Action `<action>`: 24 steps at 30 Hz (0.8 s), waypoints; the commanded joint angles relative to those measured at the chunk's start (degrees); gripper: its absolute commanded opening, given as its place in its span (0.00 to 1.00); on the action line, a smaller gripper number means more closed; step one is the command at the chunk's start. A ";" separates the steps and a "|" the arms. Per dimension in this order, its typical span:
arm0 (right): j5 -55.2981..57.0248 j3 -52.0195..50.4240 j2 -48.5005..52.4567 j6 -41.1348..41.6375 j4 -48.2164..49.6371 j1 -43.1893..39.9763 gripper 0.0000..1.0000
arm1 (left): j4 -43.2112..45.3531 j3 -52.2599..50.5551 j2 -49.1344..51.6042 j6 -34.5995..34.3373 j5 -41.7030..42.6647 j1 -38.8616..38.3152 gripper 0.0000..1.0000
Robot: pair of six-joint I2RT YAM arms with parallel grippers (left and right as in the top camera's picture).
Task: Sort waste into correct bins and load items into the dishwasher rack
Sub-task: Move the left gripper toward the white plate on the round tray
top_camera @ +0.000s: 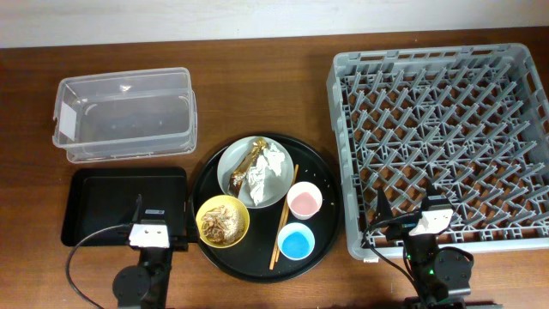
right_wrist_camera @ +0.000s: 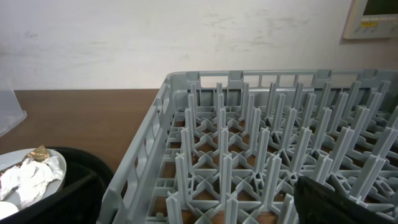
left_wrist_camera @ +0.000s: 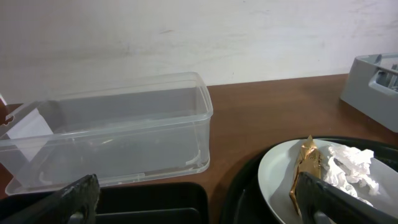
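The pale plate (top_camera: 243, 154) on the round black tray (top_camera: 257, 262) holds the brown-gold wrapper (top_camera: 244, 168) and white tissue (top_camera: 269, 163). The yellow bowl (top_camera: 223, 221) holds brownish food scraps (top_camera: 221, 222). The pink cup (top_camera: 304, 201), blue cup (top_camera: 297, 241) and chopsticks (top_camera: 285, 215) lie beside them. The clear tub (top_camera: 124, 116) and black rectangular tray (top_camera: 111, 206) are at left, the grey rack (top_camera: 446, 146) at right. My left gripper (top_camera: 160, 212) is open and empty over the black tray's near right corner. My right gripper (top_camera: 407, 206) is open and empty over the rack's near left corner.
The left wrist view shows the tub (left_wrist_camera: 112, 134), black tray (left_wrist_camera: 155, 202), plate (left_wrist_camera: 277, 180), wrapper (left_wrist_camera: 308, 165) and tissue (left_wrist_camera: 351, 168) ahead. The right wrist view shows rack pegs (right_wrist_camera: 261, 143) below and the tissue (right_wrist_camera: 28, 177) at far left.
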 commanded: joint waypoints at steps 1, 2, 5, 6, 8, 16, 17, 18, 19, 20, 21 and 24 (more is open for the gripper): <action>0.70 -0.39 -0.22 -0.22 -0.22 0.28 0.99 | -0.07 -0.31 -0.28 0.92 -0.44 -0.22 0.99; 0.72 -0.39 -0.22 -0.22 -0.22 0.28 0.99 | -0.09 -0.31 -0.28 0.92 -0.44 -0.22 0.99; 0.72 -0.39 -0.22 -0.22 -0.22 0.28 0.99 | -0.09 -0.31 -0.28 0.92 -0.42 -0.22 0.99; 0.72 -0.39 -0.22 -0.22 -0.22 0.28 0.99 | -0.09 -0.31 -0.28 0.92 -0.44 -0.22 0.99; 0.72 -0.39 -0.22 -0.22 -0.22 0.28 0.98 | -0.09 -0.31 -0.28 0.94 -1.18 -0.22 0.99; 0.70 -0.39 -0.22 -0.22 -0.22 0.28 0.99 | -0.09 -0.31 -0.28 0.92 -1.05 -0.22 0.99; 0.70 -0.39 -0.22 -0.22 -0.22 0.28 0.99 | -0.09 -0.31 -0.28 0.92 -1.05 -0.24 0.99; 0.70 -0.39 -0.22 -0.22 -0.22 0.28 0.99 | -0.09 -0.31 -0.28 0.92 -1.05 -0.22 0.99; 0.70 -0.39 -0.22 -0.20 -0.22 0.28 0.98 | -0.09 -0.31 -0.28 0.92 -1.05 -0.22 0.99; 0.72 -0.39 -0.22 -0.22 -0.22 0.28 0.99 | -0.07 -0.31 -0.28 0.90 -0.76 -0.22 0.99; 0.70 -0.39 -0.22 -0.20 -0.22 0.28 0.99 | 0.44 -0.31 -0.28 0.92 0.09 -0.22 0.99; 0.46 -0.39 -0.22 -0.17 -0.22 0.28 0.99 | 0.33 -0.31 -0.28 0.90 1.97 -0.22 0.99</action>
